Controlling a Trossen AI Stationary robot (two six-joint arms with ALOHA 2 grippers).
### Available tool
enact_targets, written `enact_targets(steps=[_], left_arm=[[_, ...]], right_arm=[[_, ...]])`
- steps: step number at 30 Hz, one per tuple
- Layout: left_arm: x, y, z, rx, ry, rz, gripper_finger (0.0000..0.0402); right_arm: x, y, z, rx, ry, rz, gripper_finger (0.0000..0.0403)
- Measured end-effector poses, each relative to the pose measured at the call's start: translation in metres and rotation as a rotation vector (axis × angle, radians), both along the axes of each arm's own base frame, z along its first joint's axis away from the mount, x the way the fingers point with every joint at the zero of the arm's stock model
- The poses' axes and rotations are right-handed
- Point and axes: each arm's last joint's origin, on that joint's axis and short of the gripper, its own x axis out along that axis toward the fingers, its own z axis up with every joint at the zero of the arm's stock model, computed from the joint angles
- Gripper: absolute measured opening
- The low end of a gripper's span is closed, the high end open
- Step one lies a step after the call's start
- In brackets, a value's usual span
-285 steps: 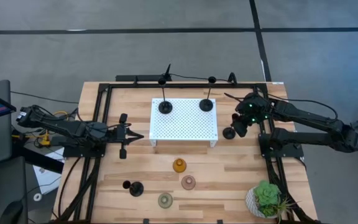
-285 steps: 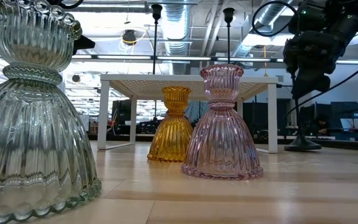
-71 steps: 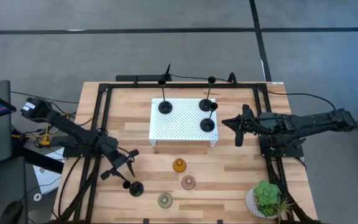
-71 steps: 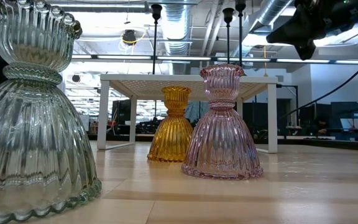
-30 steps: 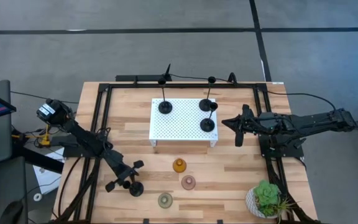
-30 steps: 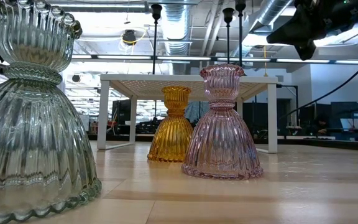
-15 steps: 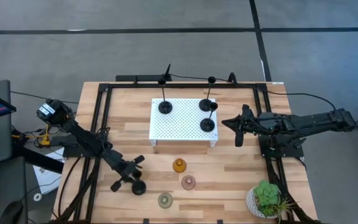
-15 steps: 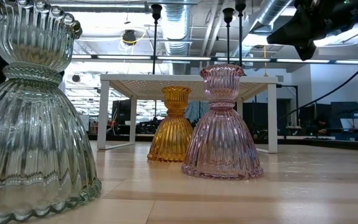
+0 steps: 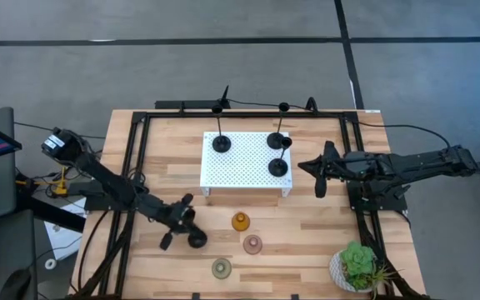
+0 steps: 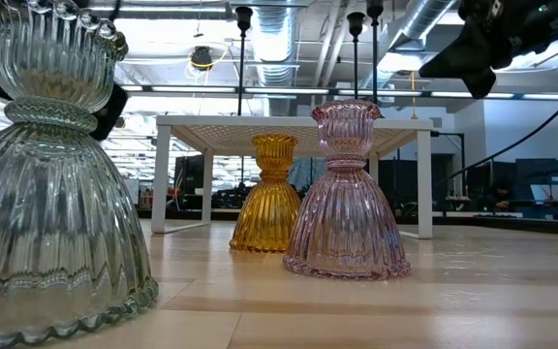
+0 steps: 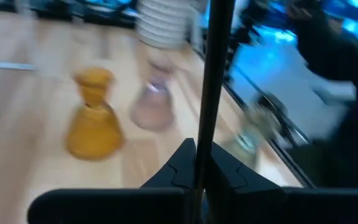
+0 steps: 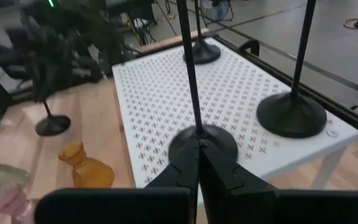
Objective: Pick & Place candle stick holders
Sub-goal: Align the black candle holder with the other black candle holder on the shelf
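Pale wood forms the counter [image 9: 307,237], and on it the white perforated platform [image 9: 244,162] already carries three black holders. The fourth black holder [image 9: 197,240] has shifted from the counter's front-left toward the amber holder [image 9: 240,222] within the last second — the left hand [image 9: 179,227] now clenches its thin stem, so the carry has probably begun. The right hand [image 9: 321,171] waits beside the platform, its fingers seemingly together.

White perforated platform [image 9: 247,160] mid-table; green potted plant [image 9: 358,265] at one corner.
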Motion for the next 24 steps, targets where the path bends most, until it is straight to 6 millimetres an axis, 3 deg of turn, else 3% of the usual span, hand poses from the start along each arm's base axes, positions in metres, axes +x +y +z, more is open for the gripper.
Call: enact_targets(steps=[4, 13, 19, 24], left_arm=[[0.016, 0.005, 0.020, 0.002, 0.051, 0.124, 0.0013], [0.044, 0.016, 0.080, 0.099, 0.072, 0.232, 0.0013], [0.051, 0.042, 0.106, 0.188, 0.083, 0.352, 0.0012], [0.042, 0.070, 0.125, 0.206, 0.038, 0.479, 0.0012]], right_arm=[[-0.001, 0.000, -0.004, -0.005, 0.040, 0.000, 0.0000], [-0.002, 0.000, -0.005, -0.006, 0.059, 0.000, 0.0000], [-0.002, 0.000, -0.005, -0.004, 0.058, -0.001, 0.0000], [-0.002, 0.000, -0.005, -0.004, 0.059, -0.001, 0.0000]])
